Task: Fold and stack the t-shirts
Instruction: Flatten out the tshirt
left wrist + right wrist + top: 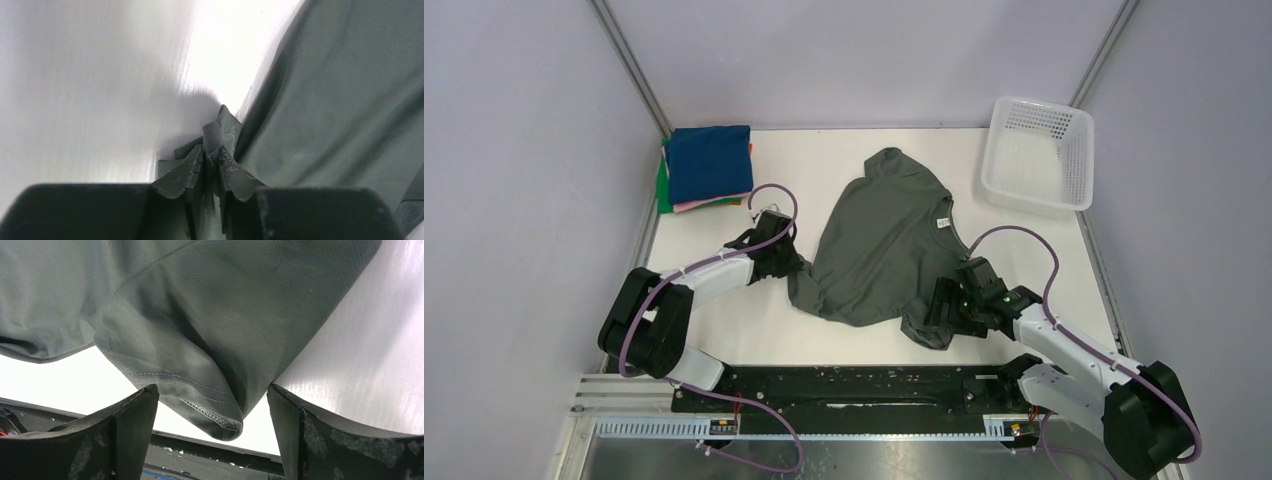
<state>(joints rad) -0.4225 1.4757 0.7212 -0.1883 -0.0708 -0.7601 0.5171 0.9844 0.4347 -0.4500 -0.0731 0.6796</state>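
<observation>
A dark grey-green t-shirt lies crumpled and spread in the middle of the table. My left gripper is at its lower left edge, shut on a pinch of that cloth, which sticks up between the fingers. My right gripper is at the shirt's lower right corner. It stands open, and a hemmed corner of the shirt hangs in the gap without touching either finger. Folded t-shirts, navy blue on top with pink, orange and green edges below, are stacked at the far left.
A white plastic mesh basket stands at the far right corner. A black rail runs along the near edge between the arm bases. Grey walls close in on three sides.
</observation>
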